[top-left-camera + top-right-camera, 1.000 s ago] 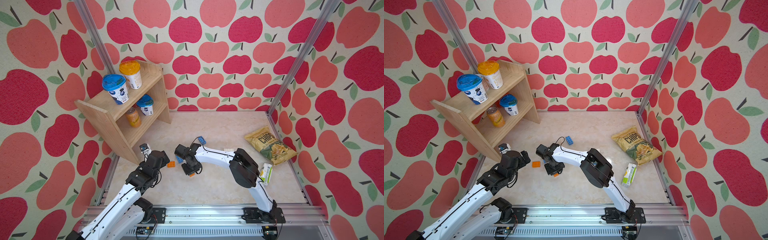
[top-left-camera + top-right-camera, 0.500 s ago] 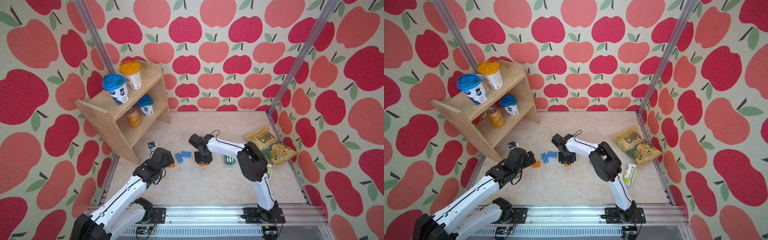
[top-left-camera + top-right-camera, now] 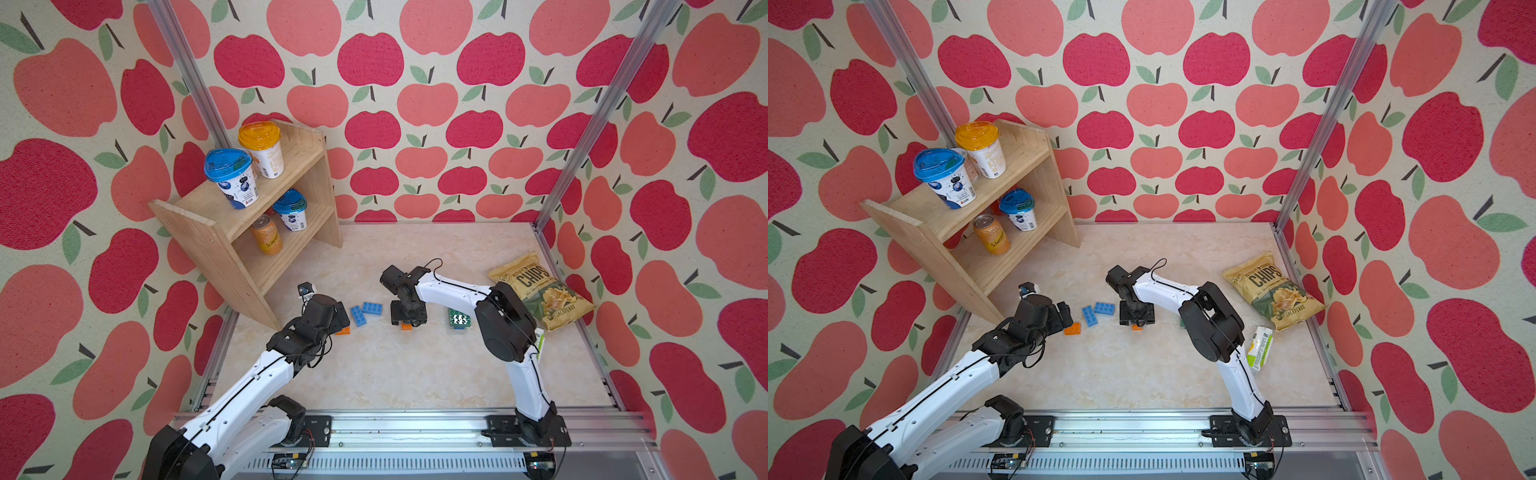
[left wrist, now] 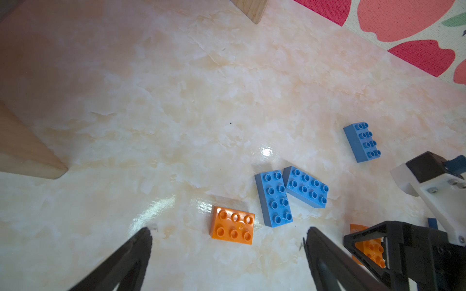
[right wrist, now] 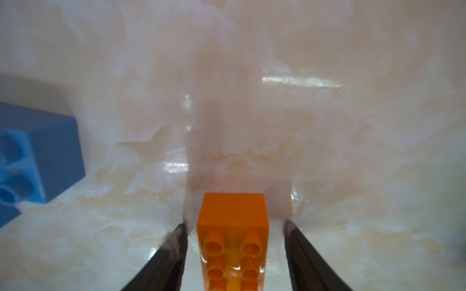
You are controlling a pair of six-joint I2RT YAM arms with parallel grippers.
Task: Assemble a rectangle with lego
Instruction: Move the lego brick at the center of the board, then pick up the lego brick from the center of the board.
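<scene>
Right gripper (image 5: 235, 225): standing open, jaws straddling an orange brick (image 5: 233, 241), not touching it. Left gripper (image 4: 228, 230): gaping wide, six-stud orange brick (image 4: 232, 228) lying just ahead. Shelf (image 3: 195, 237) beyond it: holding cups (image 3: 230, 178), one can (image 3: 266, 237).

The left arm (image 3: 257, 376) reaches forward and inward from the front rail, with the wrist held low. The left gripper (image 4: 228, 230) has its two fingers (image 4: 141, 241) wide apart. The right arm (image 3: 453, 289) bends sharply at the elbow and stretches toward the middle. The right gripper (image 5: 235, 226) points straight down, its fingers (image 5: 174, 247) parted.
</scene>
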